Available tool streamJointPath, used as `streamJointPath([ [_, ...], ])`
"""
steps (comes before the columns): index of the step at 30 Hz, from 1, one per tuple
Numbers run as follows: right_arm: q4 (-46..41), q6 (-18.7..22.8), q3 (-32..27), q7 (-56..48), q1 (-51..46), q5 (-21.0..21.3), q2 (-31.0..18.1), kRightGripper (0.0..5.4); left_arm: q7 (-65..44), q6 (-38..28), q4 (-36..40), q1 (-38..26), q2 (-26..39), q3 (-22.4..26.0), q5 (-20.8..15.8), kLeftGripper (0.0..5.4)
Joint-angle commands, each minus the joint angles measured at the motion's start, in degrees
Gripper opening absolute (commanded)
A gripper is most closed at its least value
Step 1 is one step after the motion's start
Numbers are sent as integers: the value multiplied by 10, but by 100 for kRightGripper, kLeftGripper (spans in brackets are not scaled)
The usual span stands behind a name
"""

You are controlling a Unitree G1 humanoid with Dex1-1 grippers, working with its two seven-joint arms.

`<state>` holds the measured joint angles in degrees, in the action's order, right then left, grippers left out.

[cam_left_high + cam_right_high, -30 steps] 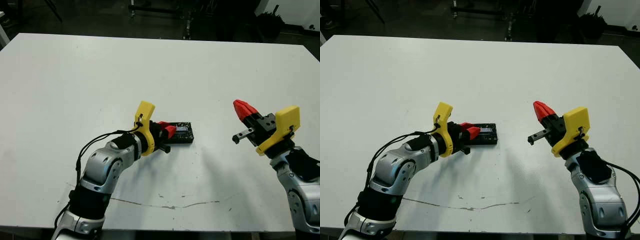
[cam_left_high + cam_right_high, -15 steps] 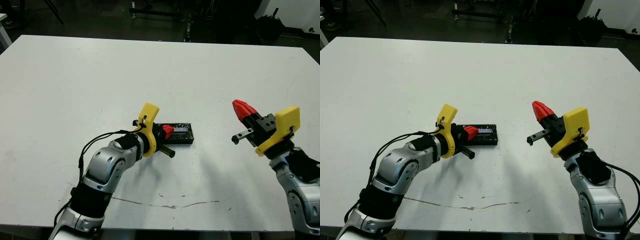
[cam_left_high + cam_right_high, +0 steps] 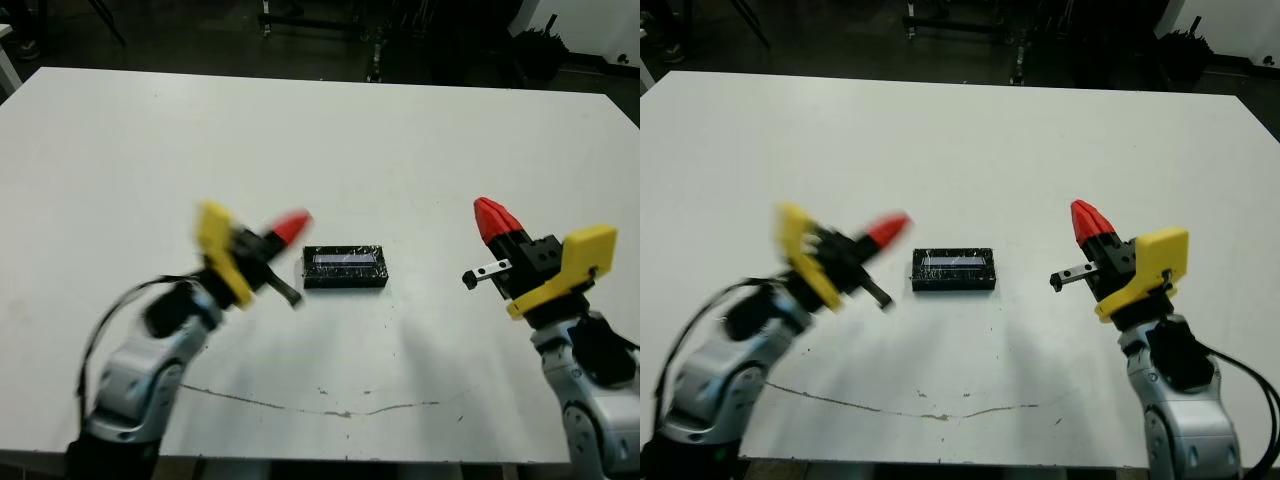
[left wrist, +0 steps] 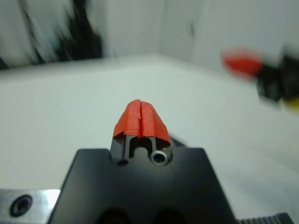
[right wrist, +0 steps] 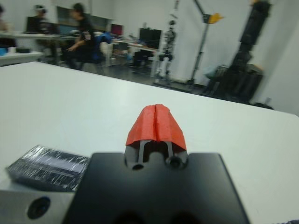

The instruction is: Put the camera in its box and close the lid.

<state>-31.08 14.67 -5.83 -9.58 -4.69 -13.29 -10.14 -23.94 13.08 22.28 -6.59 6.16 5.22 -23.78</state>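
Box (image 3: 345, 267) lies flat near middle of white surface (image 3: 400, 150), lid (image 3: 954, 263) on top, glossy black with pale streak along it. Camera not visible to me. My left end effector (image 3: 290, 226) hangs raised just left of box, apart from it, red fingertips pressed together, clenched on nothing. My right end effector (image 3: 492, 216) held up well to right of box, tips pointing up, likewise clenched and empty. Person (image 5: 84, 35) seated at desks beyond surface, seen in right wrist view.
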Motion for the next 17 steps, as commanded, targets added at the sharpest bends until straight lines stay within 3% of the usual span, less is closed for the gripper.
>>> streamJointPath([
  [1,4,-24,-1,25,-9,30,10,0,24,-53,-24,12,-14,44,-12,1],
  [8,10,-50,8,64,-32,86,31,0,48,-151,-78,45,-23,37,46,1],
  [13,32,-110,27,101,-39,135,60,0,66,-147,-83,58,-20,15,80,1],
  [17,40,-130,31,99,-36,137,66,0,74,-153,-91,57,-21,6,96,1],
])
